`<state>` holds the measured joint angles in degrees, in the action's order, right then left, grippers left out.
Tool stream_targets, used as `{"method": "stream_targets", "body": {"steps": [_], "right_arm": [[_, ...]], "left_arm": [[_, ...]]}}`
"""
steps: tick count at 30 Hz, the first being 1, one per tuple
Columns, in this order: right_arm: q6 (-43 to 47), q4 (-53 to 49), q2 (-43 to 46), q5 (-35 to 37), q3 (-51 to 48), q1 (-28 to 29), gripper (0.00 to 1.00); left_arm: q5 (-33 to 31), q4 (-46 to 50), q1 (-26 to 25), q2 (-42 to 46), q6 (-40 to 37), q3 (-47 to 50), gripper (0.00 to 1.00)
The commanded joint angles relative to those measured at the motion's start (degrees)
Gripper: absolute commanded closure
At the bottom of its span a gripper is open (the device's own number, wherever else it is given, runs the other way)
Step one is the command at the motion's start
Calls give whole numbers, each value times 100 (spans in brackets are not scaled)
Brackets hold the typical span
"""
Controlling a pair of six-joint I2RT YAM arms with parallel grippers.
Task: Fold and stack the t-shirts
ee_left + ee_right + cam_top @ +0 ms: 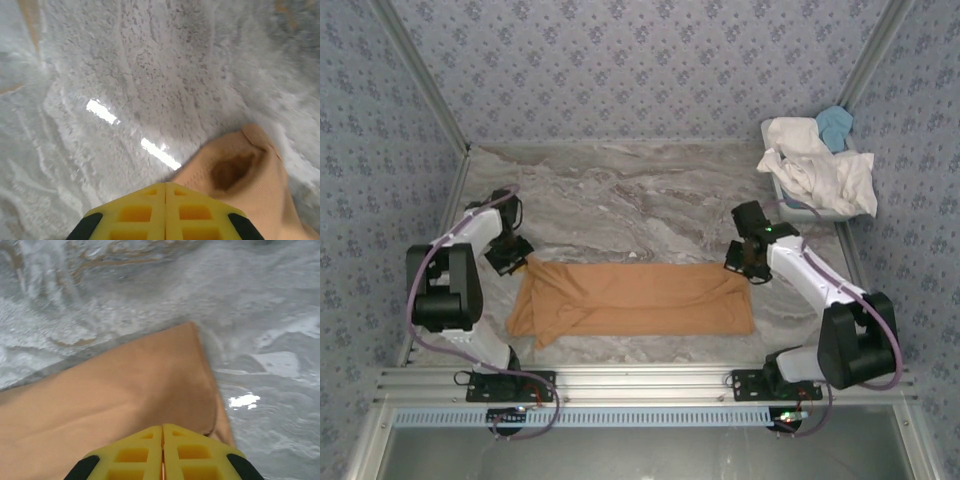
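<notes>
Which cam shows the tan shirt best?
Top external: the whole tan shirt lies folded into a long strip on the table. Left wrist catches one bunched corner; right wrist, its flat end and a corner.

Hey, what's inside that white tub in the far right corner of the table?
A heap of white t-shirts fills the tub and spills over its rim, with a light blue t-shirt at the back. The tub's floor and anything under the heap are covered.
</notes>
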<state>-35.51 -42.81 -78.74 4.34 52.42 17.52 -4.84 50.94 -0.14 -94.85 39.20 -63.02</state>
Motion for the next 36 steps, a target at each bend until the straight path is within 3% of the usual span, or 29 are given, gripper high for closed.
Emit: {"method": "stream_targets", "body": {"steps": [1, 5, 9, 14, 17, 23, 26, 27, 33, 36], "right_arm": [[-78, -69, -319, 173, 241, 261, 91], [-380, -453, -315, 413, 200, 427, 100], [-405, -851, 107, 668, -204, 280, 100], [-297, -633, 398, 187, -418, -150, 100], [-523, -1088, 377, 394, -244, -126, 100], [-596, -1355, 893, 232, -953, -468, 100], [-648, -1472, 984, 21, -806, -504, 72], [-660, -1504, 983, -77, -699, -559, 69], [-671, -1094, 663, 526, 367, 19, 71], [-638, -481, 81, 117, 316, 341, 74]], "left_arm": [[6, 395, -318, 693, 157, -381, 89], [314, 448, -842, 460, 435, -825, 87], [412, 355, -1181, 124, 617, -1031, 88], [653, 221, -1721, -275, 636, -1355, 88], [721, 206, -1869, -452, 685, -1397, 88], [630, 284, -1902, -438, 712, -1403, 88], [629, 381, -1902, -477, 691, -1423, 89], [642, 382, -1902, -488, 691, -1397, 89], [959, 147, -2034, -697, 742, -1298, 89], [1113, 170, -2188, -999, 716, -1370, 90]]}}
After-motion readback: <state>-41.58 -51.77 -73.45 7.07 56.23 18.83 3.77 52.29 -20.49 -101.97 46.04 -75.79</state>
